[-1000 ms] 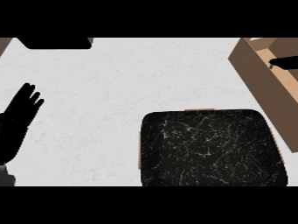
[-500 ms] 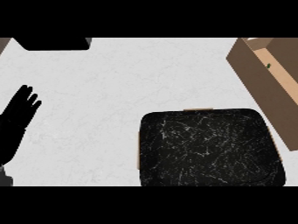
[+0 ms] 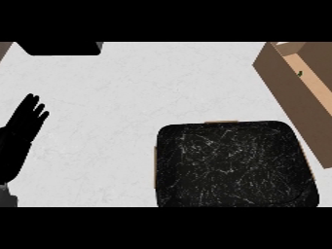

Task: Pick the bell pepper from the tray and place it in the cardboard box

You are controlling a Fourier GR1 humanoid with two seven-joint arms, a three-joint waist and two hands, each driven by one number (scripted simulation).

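Your left hand (image 3: 14, 141) rests at the left edge of the view, low on the white table (image 3: 139, 92), fingers straight and held close together, pointing up and away, holding nothing. It stands just as it did a second ago and half a second ago. The right side is what has changed: a second ago your right hand showed as a black shape over the inside of the cardboard box (image 3: 294, 104), half a second ago only its tip still showed there, and now it is out of view, so you cannot tell how its fingers stand. The box lies along the right edge, tilted, its open top towards you, in the same place as before. Inside it, against the inner wall near its far end, sits a small green speck (image 3: 300, 74); it is too small to say for certain that this is the bell pepper, but no other green shows. The black marbled tray (image 3: 233, 165) lies just beside the box, at lower centre-right, unmoved, with its dark surface showing all over. A dark block (image 3: 61, 47) stands at the table's far edge, upper left, well apart from the rest.
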